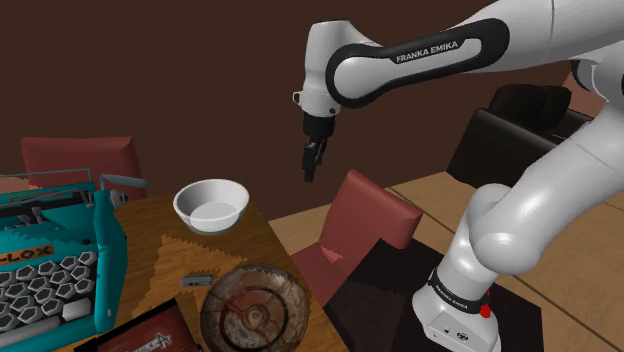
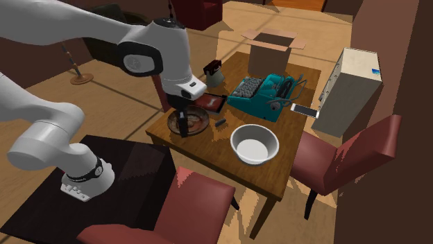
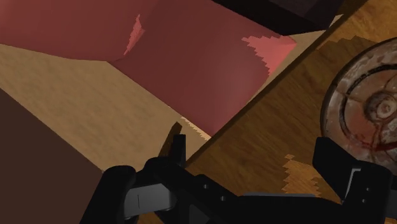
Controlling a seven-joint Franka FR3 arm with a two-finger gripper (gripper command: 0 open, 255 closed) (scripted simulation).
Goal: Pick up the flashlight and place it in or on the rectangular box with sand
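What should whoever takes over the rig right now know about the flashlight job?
Gripper: open and empty, hanging above the table's edge near the round brown dish.
Flashlight: lying on the table between the dish and the white bowl, not grasped.
Red rectangular box: on the table beside the teal typewriter.
Done: nothing yet.
Left: descend to the flashlight, grasp it, lift it, carry it to the box and release.
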